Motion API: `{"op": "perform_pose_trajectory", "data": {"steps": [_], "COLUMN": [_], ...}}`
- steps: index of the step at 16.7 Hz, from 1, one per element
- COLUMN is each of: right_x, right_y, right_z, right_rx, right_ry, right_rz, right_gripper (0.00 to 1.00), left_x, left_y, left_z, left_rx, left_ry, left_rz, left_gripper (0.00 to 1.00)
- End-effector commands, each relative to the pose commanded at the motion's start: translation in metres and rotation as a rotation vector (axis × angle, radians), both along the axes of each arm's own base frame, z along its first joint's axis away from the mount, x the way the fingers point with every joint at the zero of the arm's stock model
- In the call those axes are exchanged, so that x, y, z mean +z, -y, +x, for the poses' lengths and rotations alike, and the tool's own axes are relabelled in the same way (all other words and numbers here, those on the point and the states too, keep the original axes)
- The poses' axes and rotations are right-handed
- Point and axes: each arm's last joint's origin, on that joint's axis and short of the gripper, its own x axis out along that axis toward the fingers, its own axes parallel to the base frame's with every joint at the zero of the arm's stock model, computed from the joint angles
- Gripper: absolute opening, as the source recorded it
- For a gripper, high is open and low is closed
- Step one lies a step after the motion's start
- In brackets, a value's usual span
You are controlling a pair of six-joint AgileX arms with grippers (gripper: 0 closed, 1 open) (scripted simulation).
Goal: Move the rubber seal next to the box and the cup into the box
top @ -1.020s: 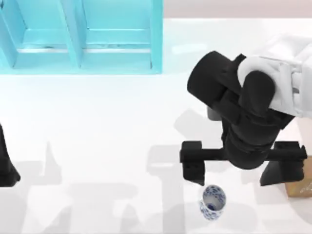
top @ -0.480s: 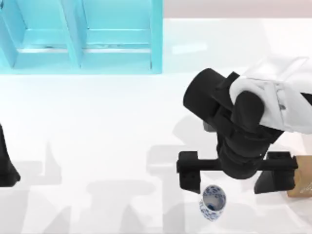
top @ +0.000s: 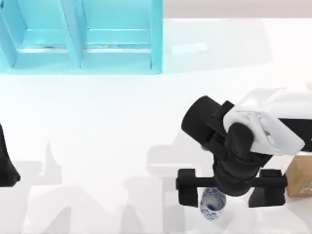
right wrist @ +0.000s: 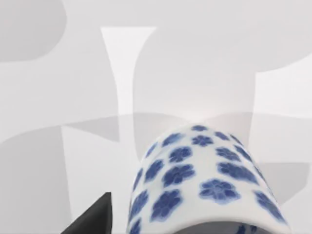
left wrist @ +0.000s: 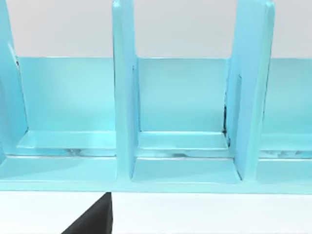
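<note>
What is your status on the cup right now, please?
Right claw open, straddling the cup. Rubber seal beside it at table's right edge, box far back-left. Left arm parked left.

I see the cup (right wrist: 204,183) up close (white, blue flowers) on the pale table (right wrist: 195,58), crossed by grey shadows.

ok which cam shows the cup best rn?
Right wrist view: the cup sits close, its blue floral outside plain. In the top view the cup is partly hidden under the right gripper. The left wrist view faces the blue box.
</note>
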Motion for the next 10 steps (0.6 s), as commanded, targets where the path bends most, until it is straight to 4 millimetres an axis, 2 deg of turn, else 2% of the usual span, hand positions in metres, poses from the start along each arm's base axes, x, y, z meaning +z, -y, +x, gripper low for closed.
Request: {"op": "perform_pose_trajectory", "data": {"steps": [2,10], "right_x": [0.0000,0.0000], "right_y": [0.0000,0.0000], "right_z": [0.0000,0.0000], "right_rx": [0.000,0.000], "right_ry": [0.000,0.000], "right_rz": [0.000,0.000], "right_gripper": [1.00,0.40], "left_x": [0.0000,0.0000], "left_y": [0.0000,0.0000], "left_z": [0.0000,0.0000], "left_rx": [0.000,0.000], "left_ry": [0.000,0.000], "left_rz": [0.000,0.000], "left_gripper": [1.00,1.00]}}
